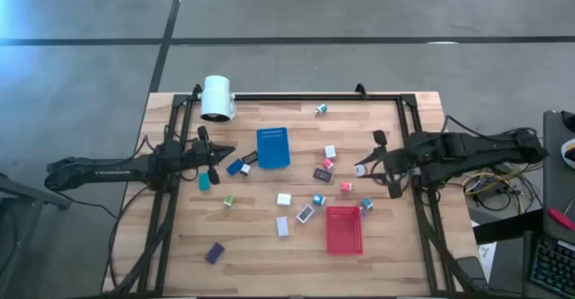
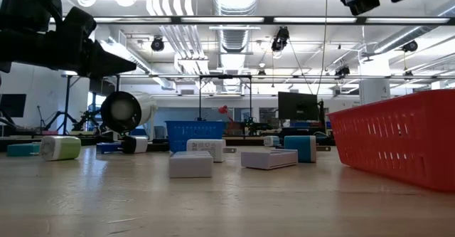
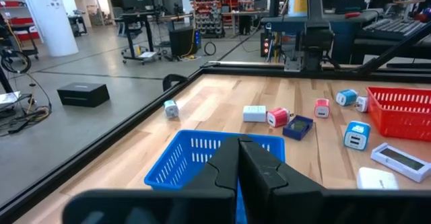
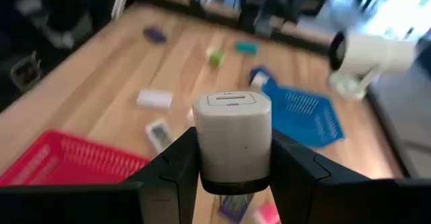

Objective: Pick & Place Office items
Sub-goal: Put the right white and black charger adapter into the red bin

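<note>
The wooden counter (image 1: pixel 269 245) is strewn with office items. The right end effector (image 4: pixel 232 157) grips a white block (image 4: pixel 232 140); the left end effector (image 3: pixel 239 167) is closed, empty. A loose pinch could drop the block short of the red tray (image 1: pixel 343 229).

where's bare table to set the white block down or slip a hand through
Free: the near strip between the purple piece and the red tray, and the far edge between the white lamp and the corner block. Crowded: between the blue tray and red tray.

You see a blue tray (image 1: pixel 273 147), a red tray (image 1: pixel 343 229), a white block (image 4: pixel 232 140) between black fingers (image 4: pixel 176 163), on pale wood table (image 1: pixel 260 245).
</note>
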`<state>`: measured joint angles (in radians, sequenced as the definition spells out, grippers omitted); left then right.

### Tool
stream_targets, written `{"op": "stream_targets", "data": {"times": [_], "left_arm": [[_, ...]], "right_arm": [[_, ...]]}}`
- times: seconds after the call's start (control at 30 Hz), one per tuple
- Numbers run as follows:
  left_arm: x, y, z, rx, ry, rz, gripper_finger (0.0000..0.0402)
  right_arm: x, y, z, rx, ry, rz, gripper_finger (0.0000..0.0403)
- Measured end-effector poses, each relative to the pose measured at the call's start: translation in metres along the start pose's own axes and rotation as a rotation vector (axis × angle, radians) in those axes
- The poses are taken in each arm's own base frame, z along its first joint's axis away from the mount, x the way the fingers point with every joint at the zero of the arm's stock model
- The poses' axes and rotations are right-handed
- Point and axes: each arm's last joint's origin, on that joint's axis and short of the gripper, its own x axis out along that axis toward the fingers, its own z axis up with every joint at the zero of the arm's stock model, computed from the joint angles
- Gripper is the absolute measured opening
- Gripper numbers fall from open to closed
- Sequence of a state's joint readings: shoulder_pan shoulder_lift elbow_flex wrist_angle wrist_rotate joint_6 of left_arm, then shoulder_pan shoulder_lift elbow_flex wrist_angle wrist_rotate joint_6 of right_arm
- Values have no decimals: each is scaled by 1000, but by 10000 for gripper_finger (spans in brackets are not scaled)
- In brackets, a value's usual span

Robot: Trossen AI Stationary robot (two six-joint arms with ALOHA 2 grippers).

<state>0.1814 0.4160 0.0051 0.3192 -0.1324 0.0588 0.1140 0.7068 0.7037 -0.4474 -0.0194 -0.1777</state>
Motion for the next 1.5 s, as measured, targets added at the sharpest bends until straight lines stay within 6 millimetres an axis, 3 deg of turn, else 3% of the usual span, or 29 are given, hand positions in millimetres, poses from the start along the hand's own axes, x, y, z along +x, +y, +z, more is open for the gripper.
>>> {"op": "stream_targets", "data": {"times": [0.33, 0.87, 1.23, 1.5], "left_arm": [[0, 0, -1, 1, 6, 0, 12], [0, 0, -1, 16, 6, 0, 12], [0, 0, -1, 16, 9, 0, 12], [0, 0, -1, 17, 11, 1, 12]], "right_arm": [[26, 19, 35, 34, 245, 142, 132], [85, 59, 41, 71, 521, 241, 132], [132, 87, 29, 41, 726, 271, 132], [159, 97, 6, 14, 862, 265, 132]]}}
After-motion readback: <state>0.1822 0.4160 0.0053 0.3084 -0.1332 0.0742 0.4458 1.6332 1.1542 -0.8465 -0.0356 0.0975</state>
